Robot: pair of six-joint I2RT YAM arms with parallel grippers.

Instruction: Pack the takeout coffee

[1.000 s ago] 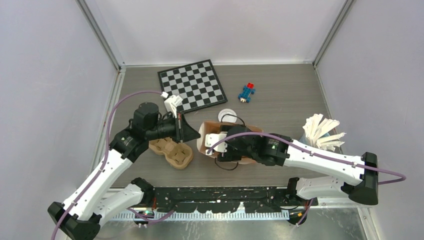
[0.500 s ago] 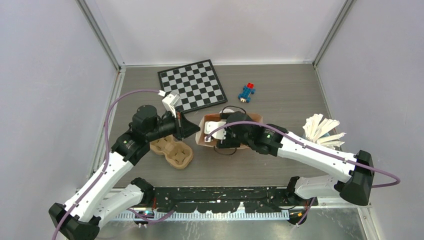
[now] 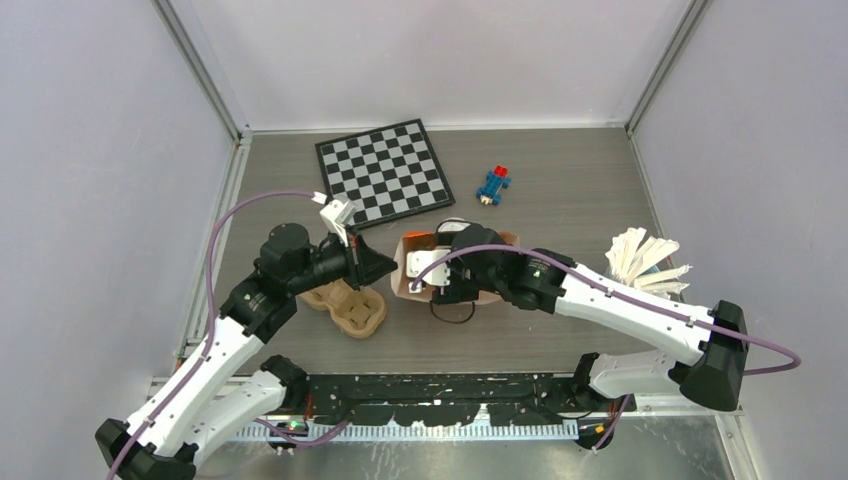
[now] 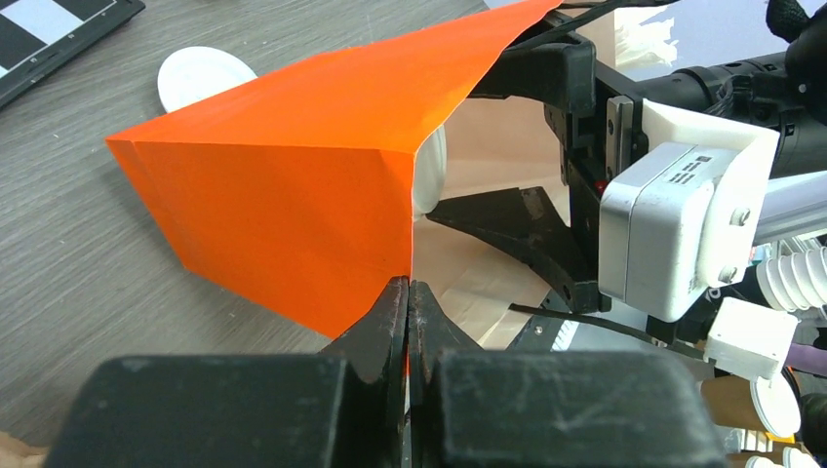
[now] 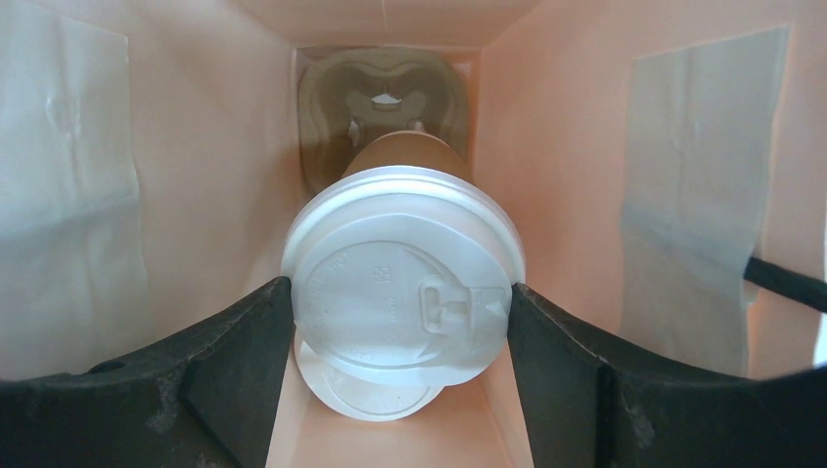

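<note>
Since the earlier frame the right arm has swung toward 11 o'clock, the right gripper's fingers still in the paper bag. Only the right wrist view clearly shows the takeout coffee cup inside the bag, gripped by wide-set fingers at 9 and 3 o'clock of its white lid; the left gripper pinches the bag's edge.

Overhead camera looks down, far; wrist cameras close, all sharing bag.
</note>
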